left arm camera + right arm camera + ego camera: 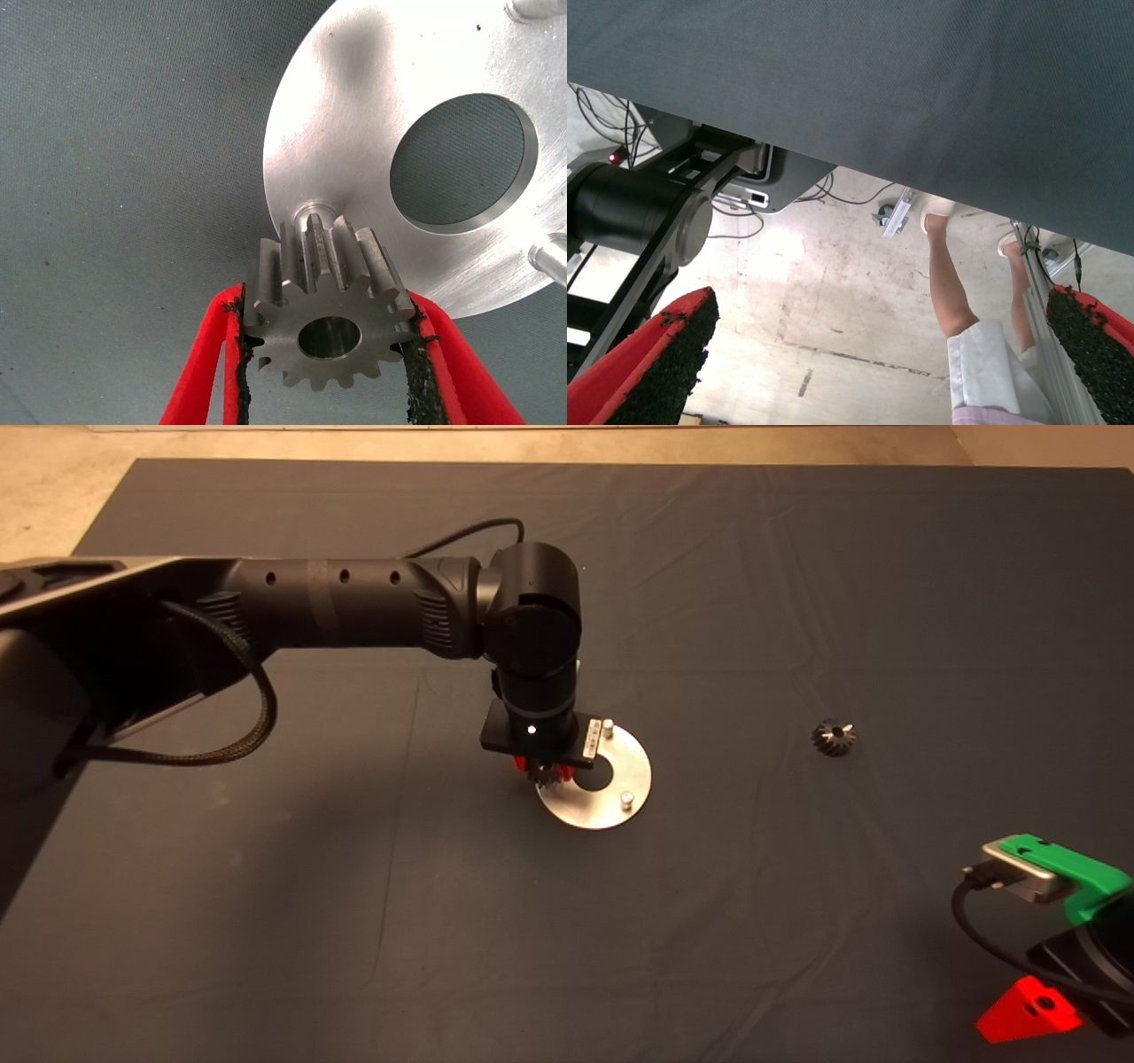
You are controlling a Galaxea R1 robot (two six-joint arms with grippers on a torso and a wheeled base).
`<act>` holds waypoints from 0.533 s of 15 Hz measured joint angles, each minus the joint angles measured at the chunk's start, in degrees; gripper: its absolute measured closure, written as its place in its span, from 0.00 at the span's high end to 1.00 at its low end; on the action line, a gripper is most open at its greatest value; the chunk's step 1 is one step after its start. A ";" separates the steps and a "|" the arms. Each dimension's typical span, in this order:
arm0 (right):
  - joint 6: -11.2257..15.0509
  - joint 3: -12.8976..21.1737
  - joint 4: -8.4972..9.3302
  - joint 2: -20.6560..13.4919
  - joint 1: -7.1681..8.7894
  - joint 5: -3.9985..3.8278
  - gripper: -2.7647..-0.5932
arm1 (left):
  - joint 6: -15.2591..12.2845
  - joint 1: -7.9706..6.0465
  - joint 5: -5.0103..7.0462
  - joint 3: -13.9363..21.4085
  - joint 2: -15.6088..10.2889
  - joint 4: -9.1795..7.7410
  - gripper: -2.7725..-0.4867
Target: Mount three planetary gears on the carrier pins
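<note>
A dark mat (354,921) covers the table, and the left arm (354,602) reaches in across it from the left side, bending down at the wrist over the middle. Under that wrist lies the flat shiny round carrier disc (631,795) with its large centre hole; two of its upright carrier pins (626,799) show plainly from above, while the third (312,212) is seen close up from the left wrist. The left gripper (329,354) hangs over the disc's left edge, its red fingers (202,372) closed in on a planetary gear (330,332), the black pads pressing the teeth on both sides; the gear sits above that third pin, and I cannot tell whether they touch. A second, dark toothed gear (833,738) lies alone on the mat, well apart to the right of the disc. The right gripper (1050,930) waits at the lower right edge, its fingers spread wide with nothing between them; its wrist view shows floor beyond the mat and a person's legs (961,292).
</note>
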 joint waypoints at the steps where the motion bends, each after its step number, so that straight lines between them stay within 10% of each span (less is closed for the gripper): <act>1: 0.00 0.00 0.00 0.02 0.00 0.00 0.99 | 0.13 -0.01 0.00 -0.20 0.02 -0.04 0.15; 8: 0.00 0.00 0.00 0.02 0.00 0.00 0.99 | 1.24 -0.12 0.09 -0.99 0.35 -0.46 0.15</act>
